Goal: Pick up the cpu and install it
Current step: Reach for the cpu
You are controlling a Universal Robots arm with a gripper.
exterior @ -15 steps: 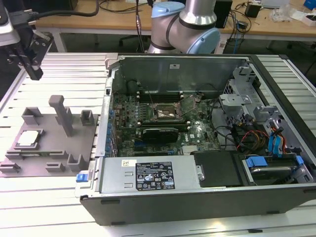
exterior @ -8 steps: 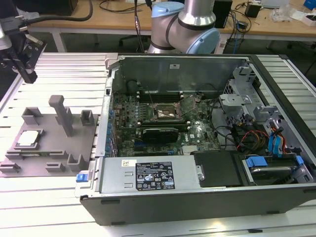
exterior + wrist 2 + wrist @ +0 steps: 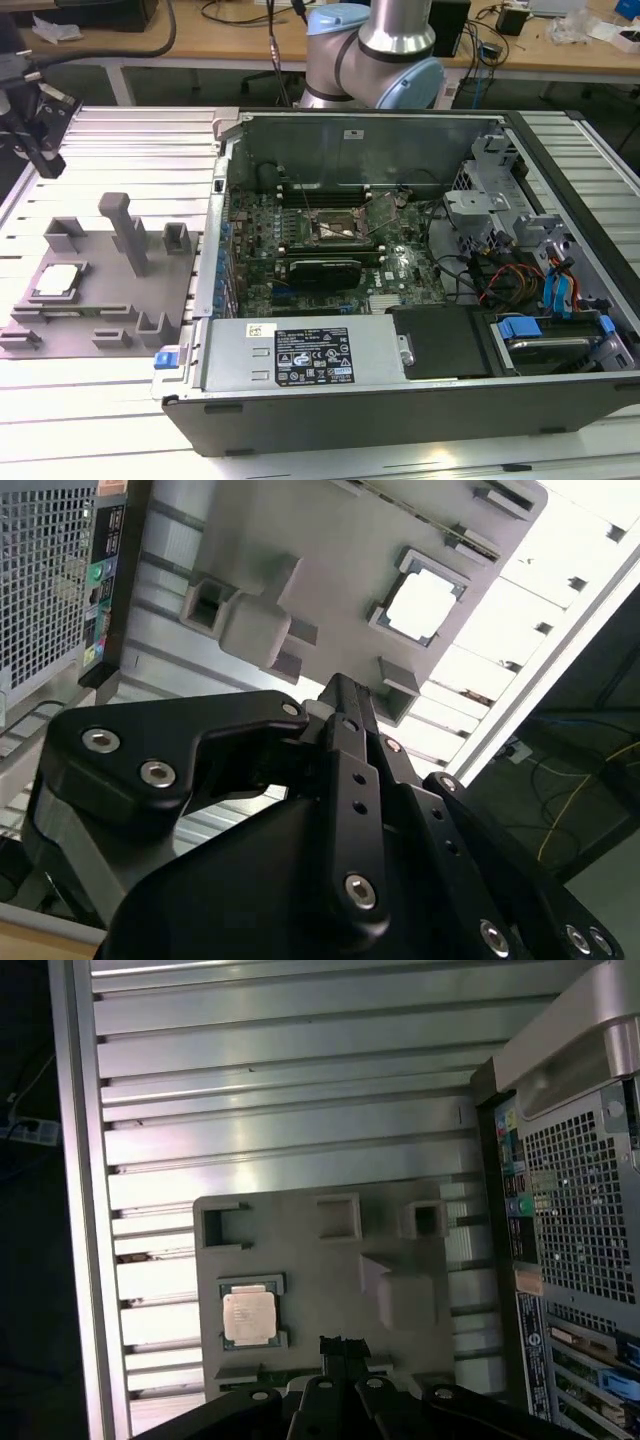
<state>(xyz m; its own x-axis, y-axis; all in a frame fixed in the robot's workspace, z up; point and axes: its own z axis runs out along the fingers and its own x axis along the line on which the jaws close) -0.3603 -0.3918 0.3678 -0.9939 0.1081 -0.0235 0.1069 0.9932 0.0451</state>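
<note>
cpu (image 3: 57, 281) | silvery square chip | flat in grey tray (image 3: 100, 300) recess

Cpu (image 3: 57, 281) overhead: open from above on the grey tray (image 3: 100, 312).
Tall post (image 3: 125, 230): stands near, at 2 o'clock from the cpu in the exterior view.
Case wall (image 3: 222, 195): upright between tray and socket (image 3: 333, 226), at 3 o'clock from the tray.
Socket top: uncovered, reachable from above.
Black card (image 3: 322, 270): just beside the socket, 6 o'clock.
Cables (image 3: 500, 272): 3 o'clock of socket, well apart.

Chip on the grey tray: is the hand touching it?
Apart. In the first wrist view, bare grey tray shows between the hand and the chip.
</note>
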